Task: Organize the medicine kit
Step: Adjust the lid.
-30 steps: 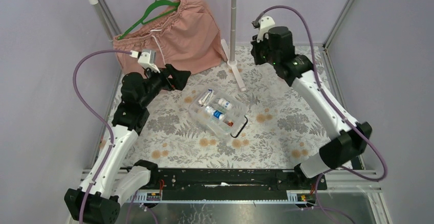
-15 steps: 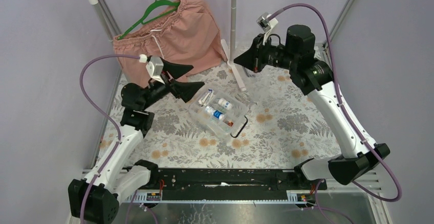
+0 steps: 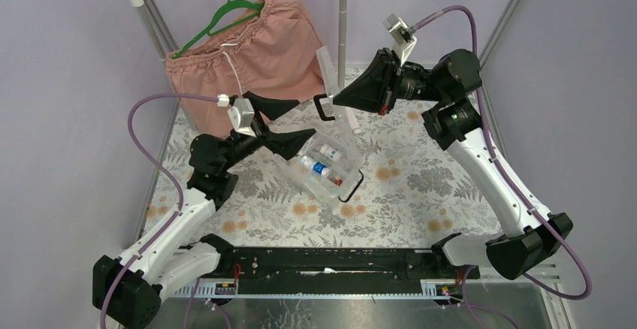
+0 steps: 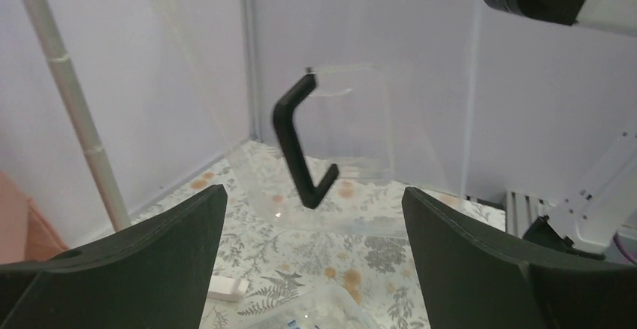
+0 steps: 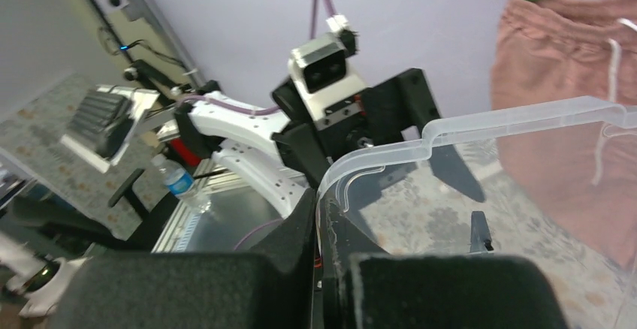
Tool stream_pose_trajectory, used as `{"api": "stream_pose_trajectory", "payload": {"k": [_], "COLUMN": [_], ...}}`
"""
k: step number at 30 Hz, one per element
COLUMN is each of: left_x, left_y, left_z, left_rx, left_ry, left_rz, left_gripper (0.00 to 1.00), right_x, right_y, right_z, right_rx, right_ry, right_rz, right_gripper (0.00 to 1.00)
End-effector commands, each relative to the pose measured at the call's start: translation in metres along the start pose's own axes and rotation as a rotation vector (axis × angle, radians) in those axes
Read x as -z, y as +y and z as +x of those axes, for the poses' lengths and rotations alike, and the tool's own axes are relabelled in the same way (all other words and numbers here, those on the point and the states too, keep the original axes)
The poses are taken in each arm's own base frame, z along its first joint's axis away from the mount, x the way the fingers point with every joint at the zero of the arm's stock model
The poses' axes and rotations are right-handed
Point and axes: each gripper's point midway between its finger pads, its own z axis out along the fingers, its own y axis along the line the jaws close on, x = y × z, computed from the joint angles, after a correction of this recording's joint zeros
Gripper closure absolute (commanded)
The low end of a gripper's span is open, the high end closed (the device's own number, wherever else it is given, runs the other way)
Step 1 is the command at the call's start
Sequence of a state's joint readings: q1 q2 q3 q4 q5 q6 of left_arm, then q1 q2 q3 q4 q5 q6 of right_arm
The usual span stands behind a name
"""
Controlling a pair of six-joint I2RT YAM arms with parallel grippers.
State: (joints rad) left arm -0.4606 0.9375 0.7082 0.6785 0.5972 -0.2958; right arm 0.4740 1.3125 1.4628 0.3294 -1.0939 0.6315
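Lid (image 3: 327, 64) with its black handle (image 3: 324, 109) stands upright in the air at upper centre of your overhead view, pinched along one edge by your right gripper (image 3: 339, 101). Your left gripper (image 3: 304, 117) hovers with jaws spread wide at the upper-left end of the clear box (image 3: 284, 165) at mid-frame, with bottles (image 3: 319, 167) inside.
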Motion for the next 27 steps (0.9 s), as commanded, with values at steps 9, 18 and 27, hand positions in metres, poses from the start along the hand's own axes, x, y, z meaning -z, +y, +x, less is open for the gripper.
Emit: {"api": "stream_pose_trajectory", "payload": {"k": [9,18,27], "left_x": [-0.011,-0.019,-0.026], "left_y": [-0.011,-0.028,-0.033], "left_z": [-0.038,-0.049,-0.040], "left_rx": [0.001,0.105,0.106], "left_ry": [-0.139,-0.196,-0.154], "left_rz": [0.031,0.102,0.146], "left_gripper": [0.08,0.21,0.30], "right_x": [0.006,0.005,0.005], "right_y": [0.074,0.078,0.078], "right_z": [-0.021,-0.019,-0.019], "right_rx": [0.125,0.117,0.110], "right_ry": [-0.029,-0.034,-0.044], "right_rz": [-0.228,-0.265,-0.269], "right_gripper": [1.00,1.00,1.00]}}
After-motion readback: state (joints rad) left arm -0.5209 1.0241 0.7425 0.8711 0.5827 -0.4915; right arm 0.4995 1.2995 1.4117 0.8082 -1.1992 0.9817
